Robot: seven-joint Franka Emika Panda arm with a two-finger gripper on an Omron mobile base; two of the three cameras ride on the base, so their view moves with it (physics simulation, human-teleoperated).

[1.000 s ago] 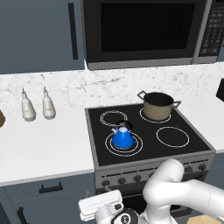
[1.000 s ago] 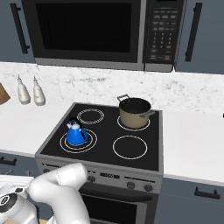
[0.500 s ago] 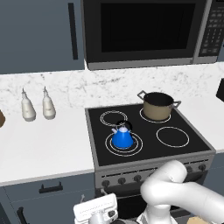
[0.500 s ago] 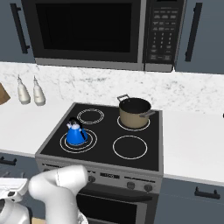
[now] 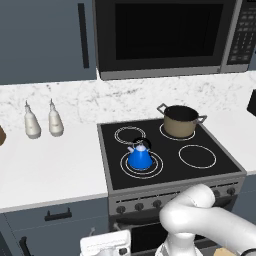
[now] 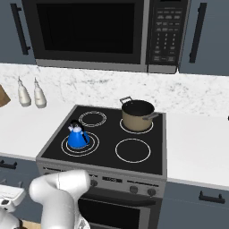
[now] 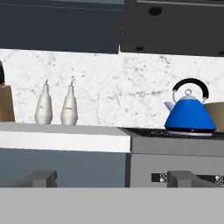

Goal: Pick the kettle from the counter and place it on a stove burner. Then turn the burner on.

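The bright blue kettle [image 5: 140, 157] [image 6: 77, 137] stands upright on the large double-ring stove burner [image 5: 156, 167] [image 6: 92, 146] at the front left of the black cooktop. The white counter [image 5: 50, 170] [image 6: 18, 129] lies to the stove's left. My gripper [image 7: 113, 179] hangs low in front of the cabinets, below the counter's edge and left of the stove front. Its fingers [image 7: 41, 177] stand wide open with nothing between them. In the hand view the kettle [image 7: 189, 114] sits up and to the right, well apart from the gripper. The white hand [image 5: 105, 246] [image 6: 9, 197] shows at the bottom of both base views.
A tan pot [image 5: 180, 121] [image 6: 136, 115] sits on the back right burner. Two pale bottles [image 5: 41, 120] [image 6: 31, 93] [image 7: 57, 107] stand at the counter's back. A row of knobs [image 5: 139, 206] [image 6: 133, 189] lines the stove front. A microwave [image 5: 165, 35] hangs above.
My hand has shifted a little to the left, low in front of the stove. Its jaws have stayed wide. The kettle and the pot have not moved.
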